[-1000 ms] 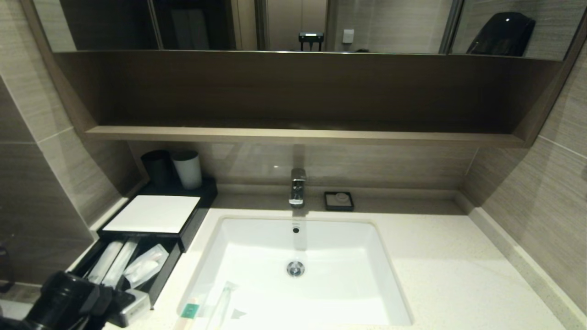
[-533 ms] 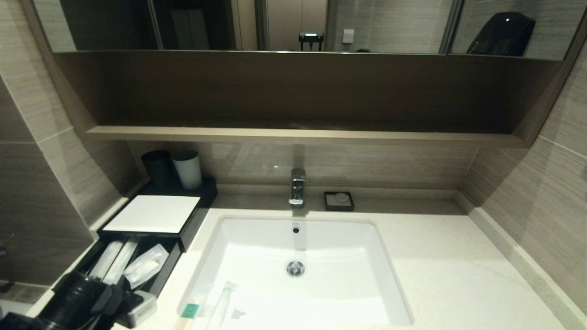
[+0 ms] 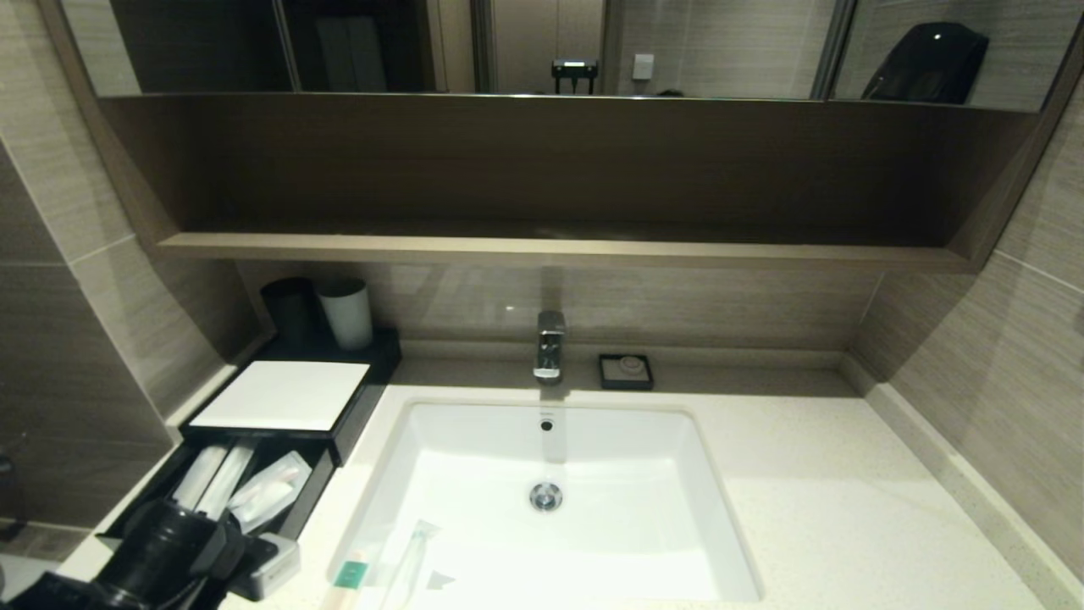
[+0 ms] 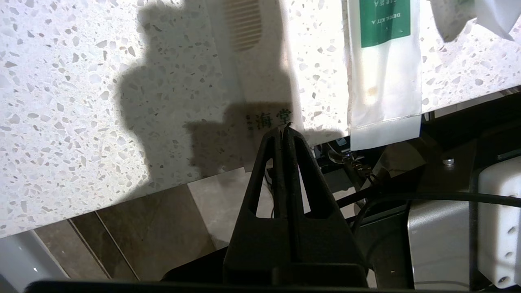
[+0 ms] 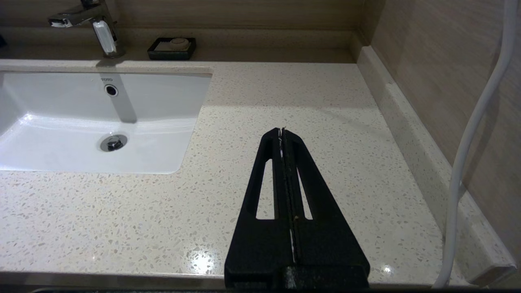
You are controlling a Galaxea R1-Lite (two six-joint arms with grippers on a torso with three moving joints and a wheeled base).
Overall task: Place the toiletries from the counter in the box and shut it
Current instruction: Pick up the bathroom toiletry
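the left gripper (image 4: 284,129), pinched shut and empty, hovers over the counter's (image 3: 813,508) near-left edge. 2 packets lie there just beside each other, long axes running near to far: a comb (image 4: 248,61) and a green-labelled one (image 3: 349,578). the box (image 3: 279,396) drawer (image 3: 305,500) stands open at far left. the right gripper (image 5: 281,132) is shut, parked over the right counter.

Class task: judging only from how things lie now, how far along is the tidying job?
Done: some packets lie in the open drawer.
In hand: nothing; the shut left gripper hangs by the counter edge.
Left: the green-labelled packet, comb packet and clear packet by the sink, then closing.
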